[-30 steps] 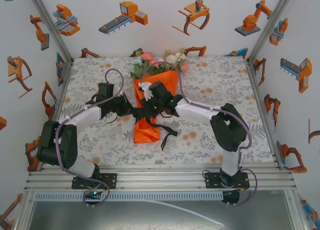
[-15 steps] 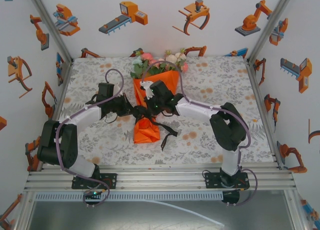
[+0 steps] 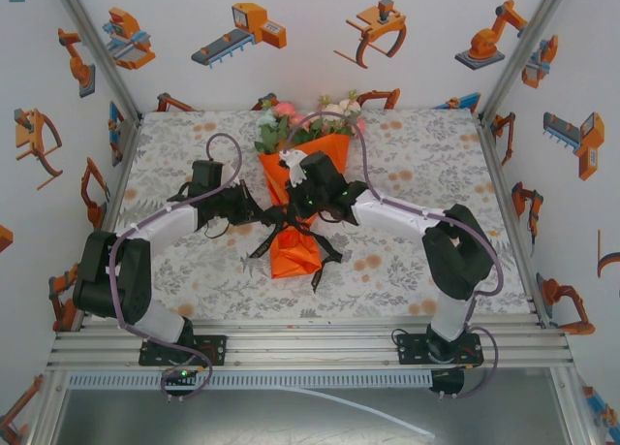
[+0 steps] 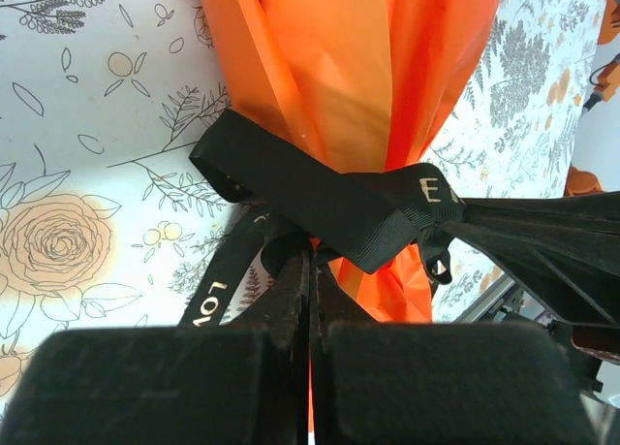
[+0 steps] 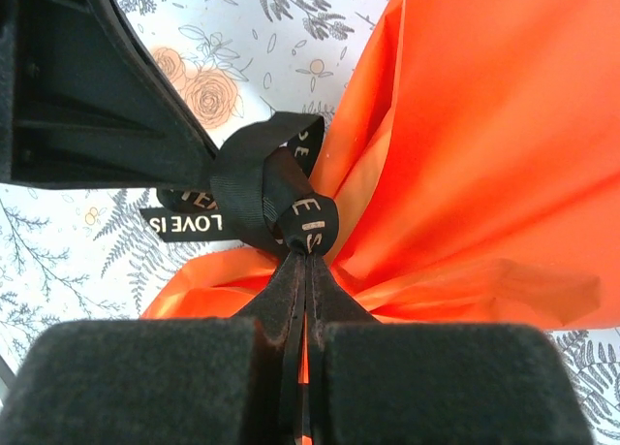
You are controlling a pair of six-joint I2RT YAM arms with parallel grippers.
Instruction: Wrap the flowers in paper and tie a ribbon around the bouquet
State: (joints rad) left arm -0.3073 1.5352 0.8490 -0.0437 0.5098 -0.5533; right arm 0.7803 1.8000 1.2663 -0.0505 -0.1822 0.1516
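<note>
The bouquet lies mid-table: pink, white and green flowers (image 3: 308, 118) top a cone of orange paper (image 3: 295, 256). A black ribbon (image 3: 325, 258) with pale lettering is wound round the cone's narrow waist, its tails trailing on the cloth. My left gripper (image 3: 263, 215) comes in from the left, shut on the ribbon (image 4: 320, 198) at the knot, with its tips (image 4: 310, 256) against the paper (image 4: 339, 67). My right gripper (image 3: 294, 210) meets it from the right, shut on a lettered ribbon loop (image 5: 308, 222) with its tips (image 5: 308, 259) beside the paper (image 5: 484, 125).
The floral tablecloth (image 3: 417, 164) covers the table out to white side walls with robot stickers. An aluminium rail (image 3: 310, 343) runs along the near edge by the arm bases. Mauve cables (image 3: 223, 149) arc above both arms.
My right gripper has shut on the ribbon loop. The right arm and the bouquet's lower end have shifted slightly right. The left gripper has stayed shut in place.
</note>
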